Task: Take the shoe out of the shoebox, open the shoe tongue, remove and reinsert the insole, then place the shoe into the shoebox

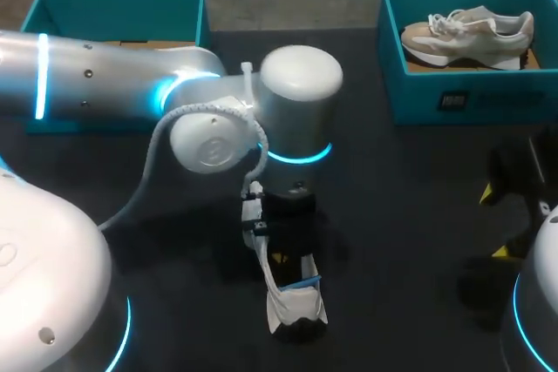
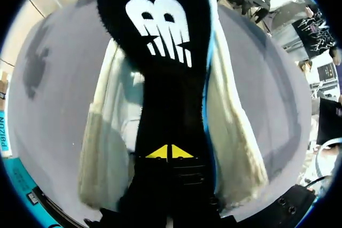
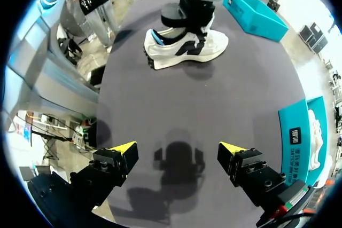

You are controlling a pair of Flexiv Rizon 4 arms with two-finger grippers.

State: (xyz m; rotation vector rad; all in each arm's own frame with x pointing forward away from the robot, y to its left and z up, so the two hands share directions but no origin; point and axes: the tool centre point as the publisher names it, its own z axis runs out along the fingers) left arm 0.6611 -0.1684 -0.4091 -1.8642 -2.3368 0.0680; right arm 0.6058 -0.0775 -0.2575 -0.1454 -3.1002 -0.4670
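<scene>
Head view: left arm (image 1: pixel 105 80) reaches in to mid-desk (image 1: pixel 401 215), left hand (image 1: pixel 277 254) pointing down into the white shoe (image 1: pixel 296 307), which sits on the desk, out of both boxes. One teal box (image 1: pixel 113 13) is at the far left. The second teal box (image 1: pixel 471 98), far right, holds a beige shoe (image 1: pixel 466 34). Right hand (image 1: pixel 495 222) is near the right edge, well apart from the white shoe.

Left wrist: left hand (image 2: pixel 170 152) tips pinched together on the black insole (image 2: pixel 160 52), pale shoe sides flanking it.

Right wrist: right hand (image 3: pixel 176 148) spread wide, holding nothing, above bare desk (image 3: pixel 171 105). White shoe (image 3: pixel 184 49) is ahead, upright on its sole.
</scene>
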